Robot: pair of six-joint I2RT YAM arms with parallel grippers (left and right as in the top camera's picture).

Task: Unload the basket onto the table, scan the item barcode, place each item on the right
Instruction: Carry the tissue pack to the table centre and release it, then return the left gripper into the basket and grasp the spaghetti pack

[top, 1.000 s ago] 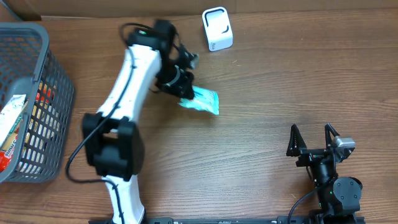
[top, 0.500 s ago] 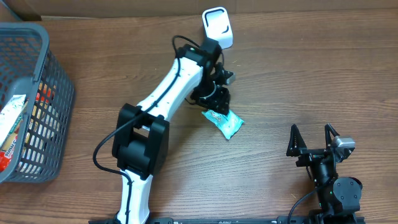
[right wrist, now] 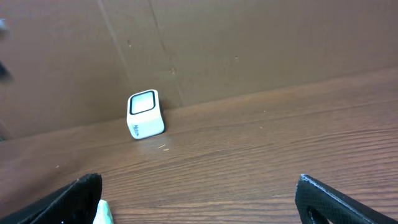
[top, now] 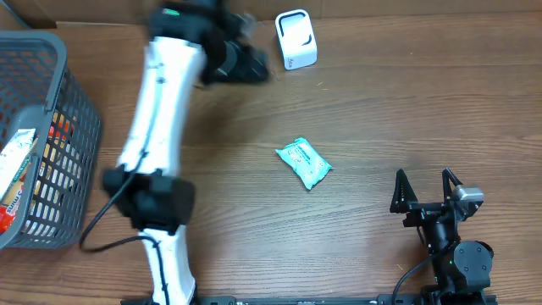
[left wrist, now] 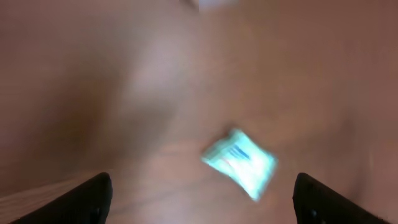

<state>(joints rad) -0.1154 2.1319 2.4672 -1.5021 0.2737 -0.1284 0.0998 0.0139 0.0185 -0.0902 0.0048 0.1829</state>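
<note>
The item, a small teal-and-white packet (top: 305,163), lies flat on the wooden table, apart from both grippers. The left wrist view shows the packet (left wrist: 241,163) blurred, below and ahead of the fingers. My left gripper (top: 251,66) is motion-blurred at the back of the table, just left of the white barcode scanner (top: 295,39). In its own view the left gripper (left wrist: 202,200) is open and holds nothing. My right gripper (top: 426,188) rests open at the front right. The right wrist view has the scanner (right wrist: 145,114) ahead and a sliver of the packet (right wrist: 103,213) beside the left fingertip.
A grey mesh basket (top: 82,114) holding several packaged goods stands at the left edge. A brown cardboard wall (right wrist: 249,43) runs along the back of the table behind the scanner.
My left gripper opened and let go of the packet, which stays where it was set down mid-table. The left arm swung back up and left. The right arm has not moved.
</note>
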